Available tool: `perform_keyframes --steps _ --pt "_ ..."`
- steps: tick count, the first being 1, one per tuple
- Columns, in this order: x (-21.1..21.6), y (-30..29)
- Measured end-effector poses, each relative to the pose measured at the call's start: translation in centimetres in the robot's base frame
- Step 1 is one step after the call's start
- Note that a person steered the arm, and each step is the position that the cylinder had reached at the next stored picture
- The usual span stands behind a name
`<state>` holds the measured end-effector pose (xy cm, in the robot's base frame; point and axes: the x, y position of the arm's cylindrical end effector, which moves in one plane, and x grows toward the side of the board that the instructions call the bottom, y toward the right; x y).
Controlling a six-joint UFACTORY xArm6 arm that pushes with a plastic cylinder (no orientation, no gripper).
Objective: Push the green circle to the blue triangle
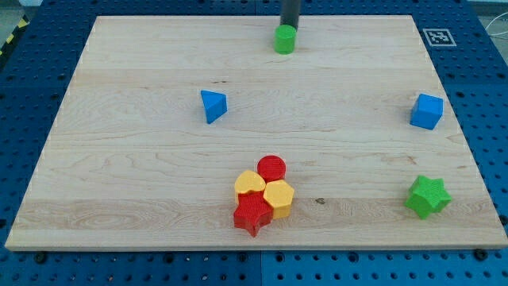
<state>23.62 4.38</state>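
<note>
i have no gripper here, so there is nothing to open, clench or grasp with; i end in a straight dark rod. my tip (289,26) sits at the far edge of the worktop (119,175), right at the top of the green circle (285,39) and seemingly touching it on the side facing the view's top, though i cannot be sure of contact. the green circle stands near the middle of the worktop's top edge. the blue triangle (213,106) lies well apart from it, toward the view's lower left, in the worktop's left half. a blue cube (427,111) sits near the right edge, and a green star (428,196) is close to the bottom right corner. near the bottom edge, about midway along, four blocks huddle together, touching: a red circle (272,168) at the top, a yellow heart (249,183) and a yellow hexagon (279,196) below it, and a red star (252,214) nearest the bottom edge.
</note>
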Motion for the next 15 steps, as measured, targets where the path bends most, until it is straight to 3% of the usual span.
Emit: perform_keyframes --steps 2,3,5,6,7,9,10,12,14,15 --pt "5.9 -3.9" --pt "5.9 -5.1" --pt "-1.4 -6.4" --pt "-1.1 -1.5" --pt "1.9 0.1" --pt "8.9 -2.9" --pt "10.2 -3.1" --pt "5.3 -0.6" --pt "10.5 4.7" --pt "11.0 1.0"
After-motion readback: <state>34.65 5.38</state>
